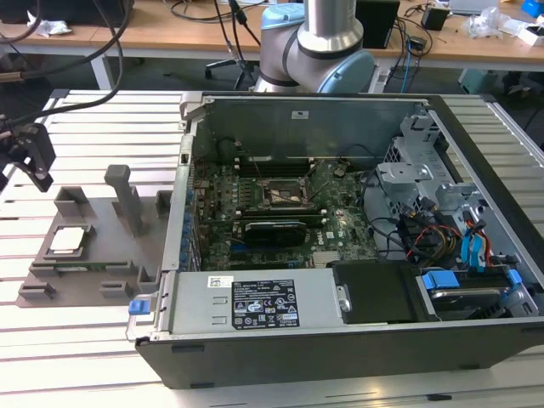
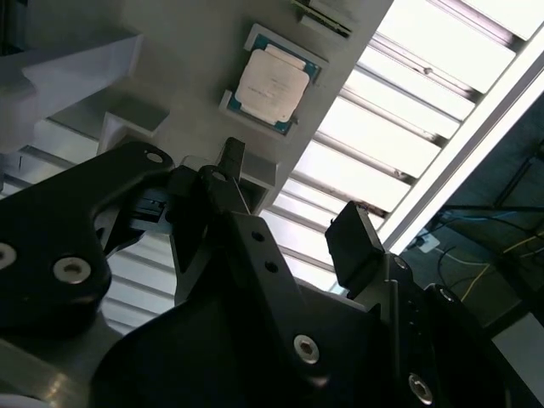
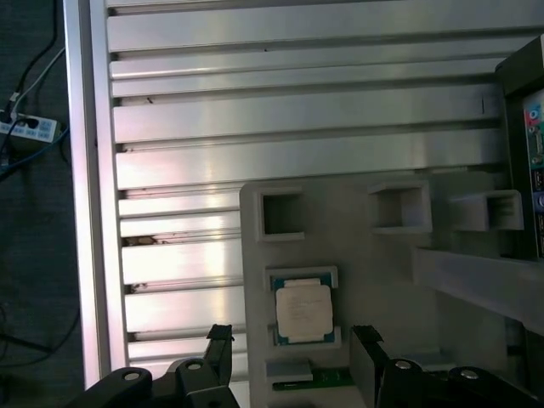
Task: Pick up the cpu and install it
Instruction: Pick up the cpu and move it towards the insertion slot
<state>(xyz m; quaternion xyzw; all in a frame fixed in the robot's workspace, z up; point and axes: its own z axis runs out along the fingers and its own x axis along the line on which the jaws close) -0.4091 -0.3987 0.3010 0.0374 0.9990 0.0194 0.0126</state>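
On the exterior view's left, the small flat square cpu with a pale silver metal top and thin tan edge [image 1: 70, 240] lay flat in a shallow square pocket of a grey moulded plastic fixture plate [image 1: 98, 223]. The plate rested on a table of pale aluminium slats [image 1: 85, 348]. A tall grey upright post [image 1: 127, 200] stood on the plate, to the right of the cpu and farther back.

The black two-fingered gripper [image 1: 25, 166] hung above the far left corner of the plate, well apart from the cpu and touching nothing. In both wrist views its fingers were spread wide with nothing between them. In the first wrist view the cpu [image 3: 303, 309] sat in its pocket below the gap between the two black fingertips [image 3: 219, 336]. A narrow green circuit strip [image 3: 327, 376] lay in a slot just beside it. In the second wrist view the gripper [image 2: 290, 189] filled the foreground, with the cpu [image 2: 272, 82] beyond it on the grey plate [image 2: 195, 51].

Right of the plate, a black open desktop computer case [image 1: 340, 361] lay on its side on the slats. Inside it were:

- a green motherboard [image 1: 255, 212];
- a square black-and-metal socket frame [image 1: 285, 194] near the board's middle, with no chip in it that I could make out;
- a long black rectangular card [image 1: 274, 229] just nearer than the socket;
- a silver metal power supply box with a white label [image 1: 255, 302] along the near side.

Beyond the case rose the silver and pale blue arm joint [image 1: 319, 51].
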